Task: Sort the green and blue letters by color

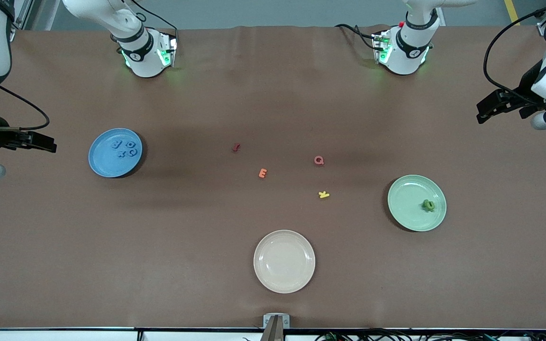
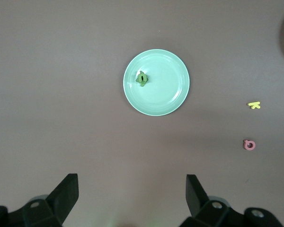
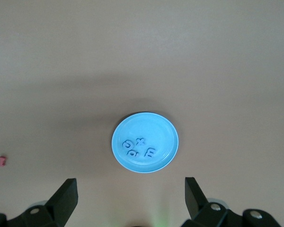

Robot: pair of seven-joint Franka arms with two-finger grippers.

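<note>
Several blue letters (image 1: 125, 148) lie on the blue plate (image 1: 100, 163) toward the right arm's end of the table; the right wrist view shows the same letters (image 3: 139, 147) on that plate (image 3: 168, 135). A small clump of green letters (image 1: 428, 205) sits on the green plate (image 1: 408, 194) toward the left arm's end, also in the left wrist view as a clump (image 2: 142, 78) on the plate (image 2: 165, 92). My right gripper (image 1: 48, 143) (image 3: 131, 185) hangs open and empty over bare table beside the blue plate. My left gripper (image 1: 480, 111) (image 2: 131, 182) hangs open and empty over bare table beside the green plate.
Mid-table lie a red letter (image 1: 236, 147), an orange E (image 1: 262, 173), a pink Q (image 1: 319, 160) and a yellow K (image 1: 323, 194). A cream plate (image 1: 284, 261) stands nearer the front camera. Brown paper covers the table.
</note>
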